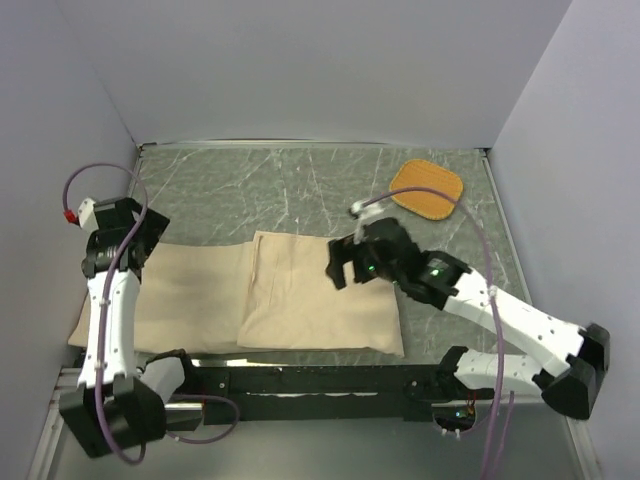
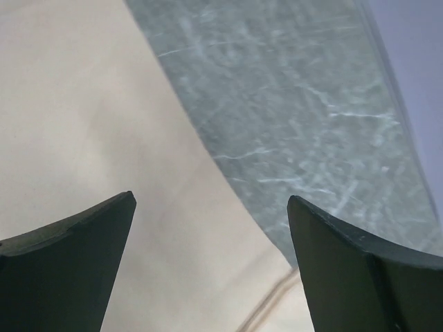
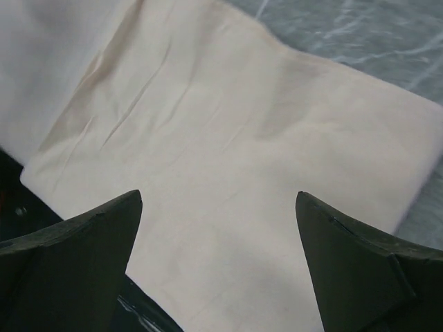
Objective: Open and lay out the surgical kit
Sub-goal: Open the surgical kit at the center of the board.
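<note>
From above, the beige wrapping cloth (image 1: 300,300) lay at the near middle of the grey worktop (image 1: 280,185), with one flap spread flat to the left and the rest a folded bundle hiding its contents. The left hand (image 1: 125,238) hovered over the flap's far left end and the right hand (image 1: 352,262) over the bundle's far right corner, both released and empty. Unwrapping looked part done; the next move probably called for pinching the bundle's left edge and drawing it rightward. The left wrist and top views showed the flap's nearly straight edge on bare worktop. The right wrist and top views showed creases across the bundle.
</note>
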You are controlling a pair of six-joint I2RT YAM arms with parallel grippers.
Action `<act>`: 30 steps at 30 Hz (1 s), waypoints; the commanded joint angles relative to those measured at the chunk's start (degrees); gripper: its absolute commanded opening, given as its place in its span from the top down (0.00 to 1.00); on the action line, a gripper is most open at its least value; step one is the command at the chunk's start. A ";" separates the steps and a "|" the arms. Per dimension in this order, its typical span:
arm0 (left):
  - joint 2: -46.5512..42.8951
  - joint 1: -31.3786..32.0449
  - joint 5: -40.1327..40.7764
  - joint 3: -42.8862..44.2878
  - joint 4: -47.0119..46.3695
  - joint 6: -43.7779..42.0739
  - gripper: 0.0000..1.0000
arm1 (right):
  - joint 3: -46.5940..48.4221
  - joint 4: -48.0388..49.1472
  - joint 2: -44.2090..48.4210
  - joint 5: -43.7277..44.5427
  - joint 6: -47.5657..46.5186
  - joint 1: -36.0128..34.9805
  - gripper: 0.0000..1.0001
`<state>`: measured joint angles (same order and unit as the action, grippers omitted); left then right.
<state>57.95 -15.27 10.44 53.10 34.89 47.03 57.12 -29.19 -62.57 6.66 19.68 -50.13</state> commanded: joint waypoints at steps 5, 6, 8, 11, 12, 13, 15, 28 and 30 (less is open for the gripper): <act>-9.61 2.87 -1.38 10.70 14.13 -2.29 0.01 | 8.17 5.46 -16.85 6.69 -14.31 -22.61 0.02; -10.05 3.31 -0.43 11.93 15.19 -2.29 0.01 | 10.79 5.11 -18.63 7.75 -16.58 -24.30 0.02; -11.10 4.62 0.55 12.12 16.95 -2.11 0.01 | 13.00 4.40 -23.45 9.59 -18.79 -28.59 0.04; -13.48 5.07 0.99 8.53 16.78 -2.29 0.00 | 15.30 5.89 -28.38 11.97 -23.28 -32.73 0.09; -14.00 5.07 0.73 7.81 17.22 -2.55 0.00 | 16.78 6.07 -29.71 12.59 -24.94 -33.53 0.11; -14.10 5.07 0.55 7.28 17.49 -2.64 0.01 | 17.75 5.90 -32.24 13.03 -25.83 -34.24 0.13; -14.88 5.42 0.72 5.70 18.01 -3.08 0.01 | 20.74 5.46 -34.72 14.43 -28.19 -36.34 0.18; -13.39 7.18 1.78 4.91 18.46 -3.78 0.01 | 29.97 5.90 -50.18 19.53 -35.41 -40.92 0.39; -13.31 7.27 1.78 4.73 18.37 -3.96 0.01 | 31.12 5.55 -51.69 22.78 -36.55 -41.27 0.42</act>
<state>44.53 -8.36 11.49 58.08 54.33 44.18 84.82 -24.27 -111.63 23.31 -13.47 -90.43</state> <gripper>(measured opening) 0.994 0.600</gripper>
